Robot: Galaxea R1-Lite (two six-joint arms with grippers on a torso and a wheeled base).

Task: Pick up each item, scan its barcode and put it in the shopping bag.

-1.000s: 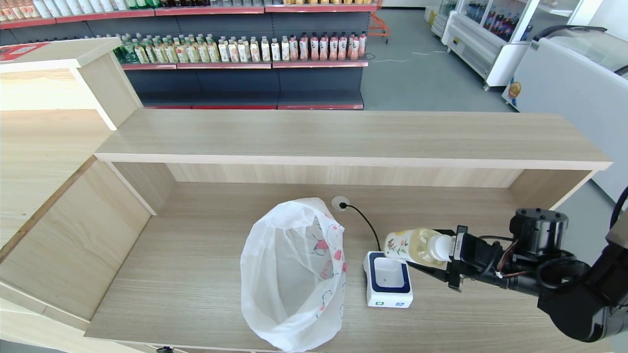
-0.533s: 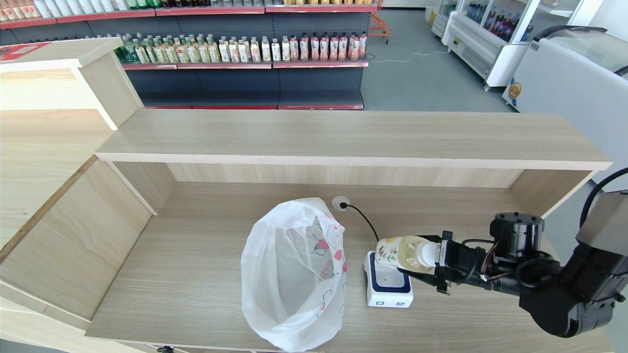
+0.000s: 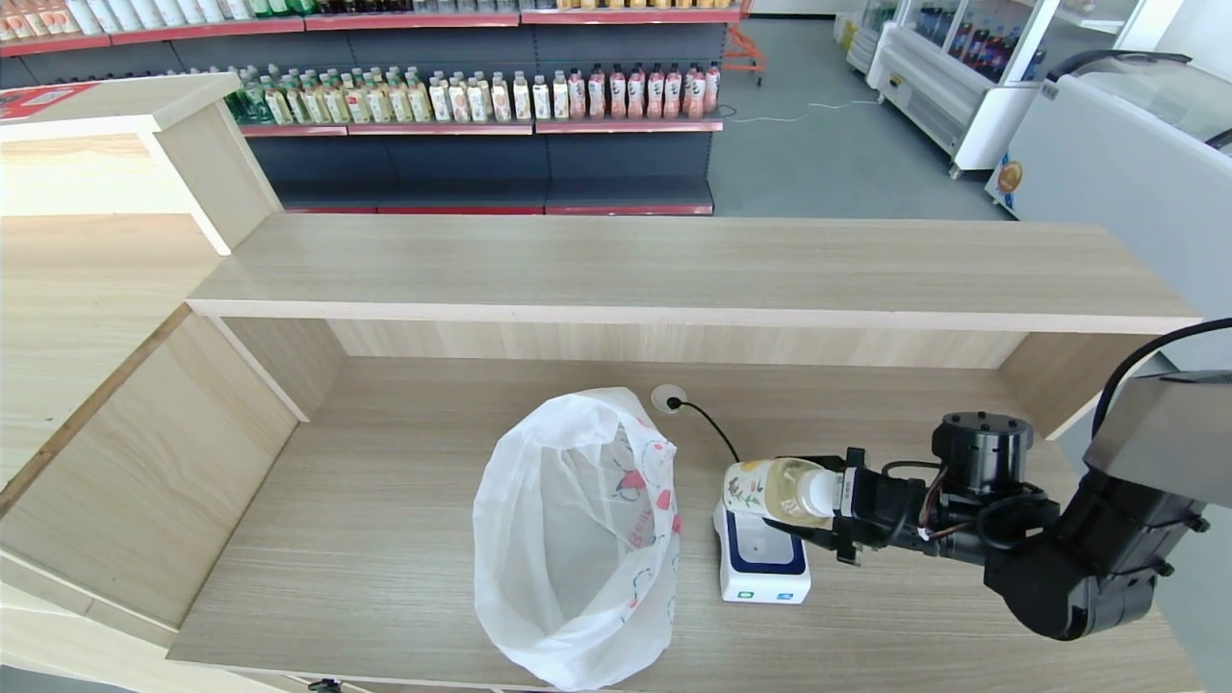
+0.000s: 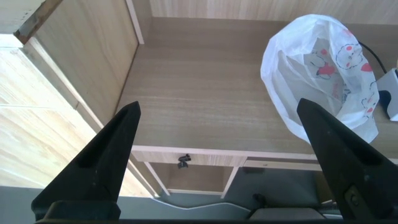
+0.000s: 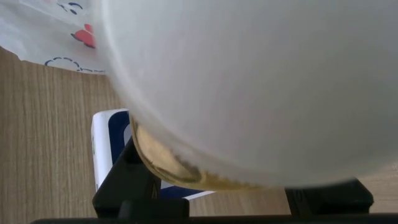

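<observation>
Gripping the bottle (image 3: 770,486) sideways, the right claw (image 3: 813,499) hangs it over the scanner (image 3: 760,570), lower centre-right, likely for its barcode. The left claw (image 4: 217,106) gapes wide.

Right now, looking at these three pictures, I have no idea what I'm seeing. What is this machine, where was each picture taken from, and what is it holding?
It is a two-armed robot working at a shop counter. The wide picture comes from a camera on its head, looking down. The other two come from cameras on its wrists, so they look along each arm's fingers. On the counter stand a white shopping bag, open at the top, and a small white and blue barcode scanner. The right arm's fingers are shut on a drink bottle, held sideways just above the scanner. The left arm's fingers are open and hold nothing.
</observation>
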